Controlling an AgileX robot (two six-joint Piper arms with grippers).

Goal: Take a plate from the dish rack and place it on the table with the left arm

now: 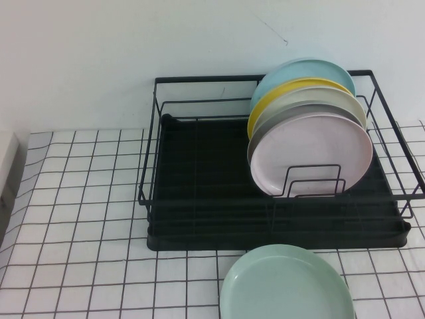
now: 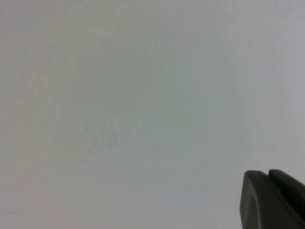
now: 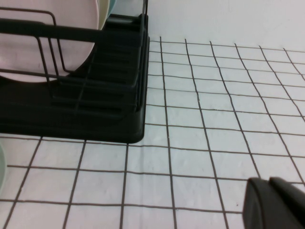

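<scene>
Nearest you, a mint-green plate [image 1: 287, 284] is lying flat at the table's [image 1: 80, 219] front edge. Behind it, the pink plate [image 1: 312, 154] is leaning upright in the dish rack's [image 1: 199, 193] right half, fronting a stack. Your left gripper [image 2: 274, 200] is facing blank wall, your right gripper [image 3: 275, 202] is hovering low over tiles; both are shut.

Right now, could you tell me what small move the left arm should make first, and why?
Probably swing the left tool toward the black wire dish rack: its wrist view shows only blank wall, while the round pale pink plate stands upright at the front of the stack. The right tool sits low over the white gridded table, beside the rack.
</scene>
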